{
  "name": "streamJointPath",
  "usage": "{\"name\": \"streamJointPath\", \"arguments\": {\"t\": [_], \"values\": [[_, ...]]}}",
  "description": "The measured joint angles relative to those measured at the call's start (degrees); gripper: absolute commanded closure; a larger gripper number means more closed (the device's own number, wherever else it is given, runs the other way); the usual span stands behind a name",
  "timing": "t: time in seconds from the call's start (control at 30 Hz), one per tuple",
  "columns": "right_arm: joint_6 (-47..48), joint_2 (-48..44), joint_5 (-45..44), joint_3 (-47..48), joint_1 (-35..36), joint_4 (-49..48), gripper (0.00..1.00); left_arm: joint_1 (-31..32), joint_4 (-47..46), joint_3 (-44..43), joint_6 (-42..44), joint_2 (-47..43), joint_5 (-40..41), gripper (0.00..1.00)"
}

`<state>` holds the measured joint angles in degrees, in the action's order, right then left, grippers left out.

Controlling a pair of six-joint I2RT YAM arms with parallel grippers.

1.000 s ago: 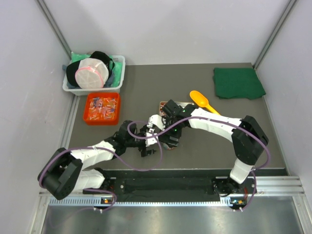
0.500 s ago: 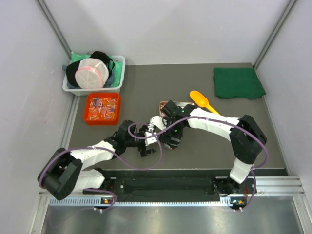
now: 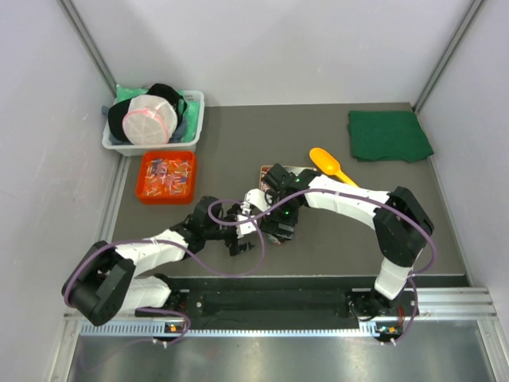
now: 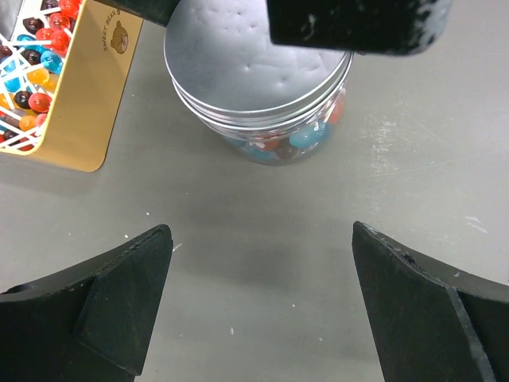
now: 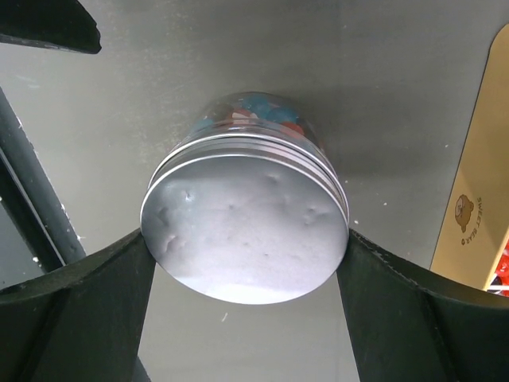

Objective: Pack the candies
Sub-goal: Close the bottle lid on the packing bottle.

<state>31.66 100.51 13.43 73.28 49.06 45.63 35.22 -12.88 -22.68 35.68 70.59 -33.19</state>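
Right gripper (image 5: 246,243) of mine clamps the jar (image 4: 270,135) by its metal lid (image 5: 238,215), one finger at each side. My left gripper (image 4: 260,231) stands wide open near the jar, not touching it. Some candies (image 4: 302,137) are inside the jar, which stands on the counter (image 4: 262,278).

A: Any print legible?
B: On the gold box (image 4: 83,103), upper left of the left wrist view: "SWEET BEAR" beside a bear-face logo (image 4: 120,36). Same mark at right edge, right wrist view.
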Motion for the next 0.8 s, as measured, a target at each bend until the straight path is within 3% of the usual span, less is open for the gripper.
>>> {"name": "streamJointPath", "arguments": {"t": [0.13, 0.27, 0.8], "values": [[-0.04, 0.0, -0.02, 0.0, -0.04, 0.44, 0.14, 0.17, -0.48, 0.0, 0.02, 0.57, -0.15, 0.01], [-0.22, 0.0, 0.35, 0.02, -0.09, 0.9, 0.01, 0.48, -1.03, 0.0, 0.02, 1.53, -0.2, 0.01], [-0.2, -0.04, 2.64, 0.74, -0.11, 3.37, 0.01, 1.29, -1.86, 0.0, 0.04, 2.71, -0.37, 0.01]]}}
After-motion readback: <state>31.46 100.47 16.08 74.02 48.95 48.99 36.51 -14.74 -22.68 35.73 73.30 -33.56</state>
